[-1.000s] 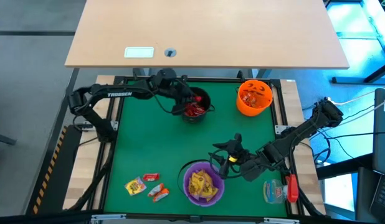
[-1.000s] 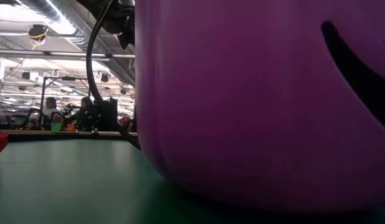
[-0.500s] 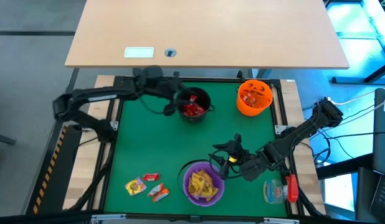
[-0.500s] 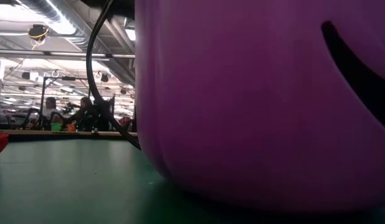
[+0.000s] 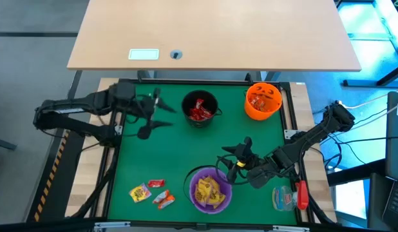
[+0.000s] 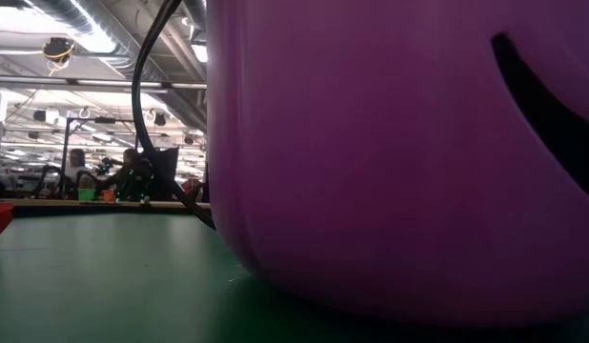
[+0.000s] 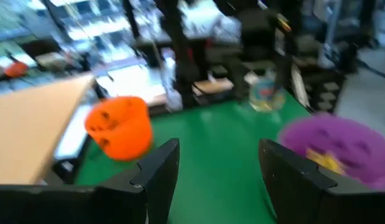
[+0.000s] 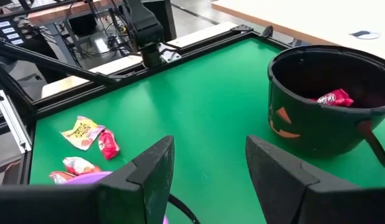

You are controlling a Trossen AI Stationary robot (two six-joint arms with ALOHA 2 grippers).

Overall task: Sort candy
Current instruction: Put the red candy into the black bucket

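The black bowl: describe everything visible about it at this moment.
The black bowl is a dark, plastic-looking bucket with an orange jack-o'-lantern face on its side, seen in the right wrist view. It stands upright on the green mat near the far edge, with the orange bowl farther along that edge. Red-wrapped candy lies inside. Nothing grips it; the left end effector hovers open beside it, apart.

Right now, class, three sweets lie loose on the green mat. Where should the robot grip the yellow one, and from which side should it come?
The yellow candy lies flat, outermost of the loose sweets. Probably best to come straight down with the open left end effector, fingers across the packet's narrow middle, clear of the red candy just beside it.
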